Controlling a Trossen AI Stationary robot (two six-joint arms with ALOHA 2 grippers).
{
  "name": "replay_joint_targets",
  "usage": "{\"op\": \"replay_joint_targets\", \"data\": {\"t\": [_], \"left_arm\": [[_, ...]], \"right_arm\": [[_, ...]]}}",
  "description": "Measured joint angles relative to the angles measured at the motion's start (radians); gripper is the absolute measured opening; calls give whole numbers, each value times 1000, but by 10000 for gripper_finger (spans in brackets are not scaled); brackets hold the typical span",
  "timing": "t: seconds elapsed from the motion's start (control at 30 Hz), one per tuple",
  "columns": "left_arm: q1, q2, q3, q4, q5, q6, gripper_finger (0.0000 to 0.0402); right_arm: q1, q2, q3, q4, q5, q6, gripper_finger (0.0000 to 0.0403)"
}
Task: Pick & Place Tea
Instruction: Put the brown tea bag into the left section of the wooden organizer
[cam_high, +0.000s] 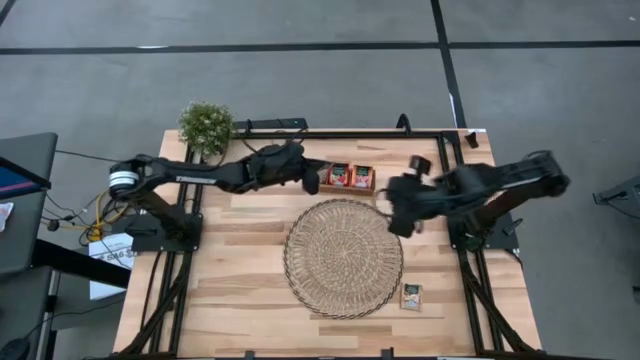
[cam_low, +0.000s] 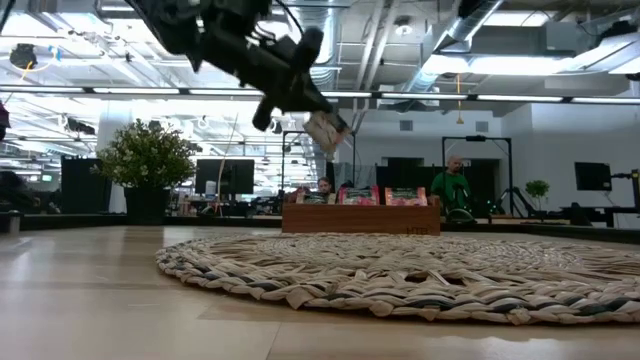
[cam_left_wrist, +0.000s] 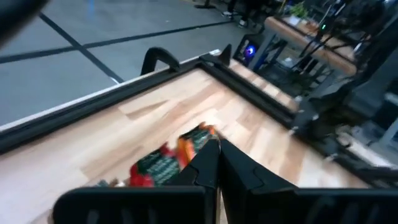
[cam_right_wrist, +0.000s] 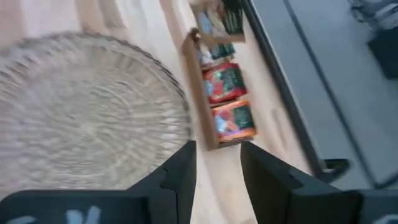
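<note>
Looking down from above, a pale wooden plank counter (cam_high: 240, 300) with a black metal frame carries a large round woven straw mat (cam_high: 343, 258) at its middle. Behind the mat, near the far edge, sits a small brown wooden tray (cam_high: 349, 187) with red-orange and green tea sachets (cam_high: 350, 175) standing upright inside it in a row. A small leafy green potted plant (cam_high: 206, 124) stands at the far left corner of the counter. One more whitish tea sachet (cam_high: 411, 296) with dark print lies flat on the bare wood just beside the mat's near right edge.

From the left, the left gripper (cam_high: 312, 176) reaches to the tray's left end, and its dark jaws are pressed together. In the left wrist view the closed fingertips (cam_left_wrist: 214, 163) sit just in front of the blurred red and green sachets, with nothing visible between them.

From the right, the right gripper (cam_high: 397, 215) hovers above the mat's far right edge, close to the tray's right end. In the right wrist view its two dark fingers (cam_right_wrist: 180, 171) stand apart, with bare wood showing in the gap between them, and the tray of sachets lies just beyond the tips.

From counter height, one dark gripper (cam_low: 290, 85) hangs high above the mat with a small pale sachet (cam_low: 327, 128) at its tip; whether it is clamped there cannot be told. The tray shows behind the mat, its packets red with green print. People and desks appear in the room beyond.
</note>
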Motion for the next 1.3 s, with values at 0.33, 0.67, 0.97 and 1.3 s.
{"op": "replay_joint_targets", "data": {"t": [0.33, 0.67, 0.97, 1.3], "left_arm": [[97, 140, 0, 89, 24, 23, 0], [140, 144, -13, 123, 22, -6, 0], [141, 145, -193, 436, 11, -103, 0], [130, 182, -239, 577, 0, -117, 0]], "right_arm": [[125, -230, -276, 240, 1, 136, 120], [140, -206, -337, 239, 1, 177, 118], [140, -196, -337, 239, 2, 177, 118], [140, -199, -337, 249, 3, 177, 118]]}}
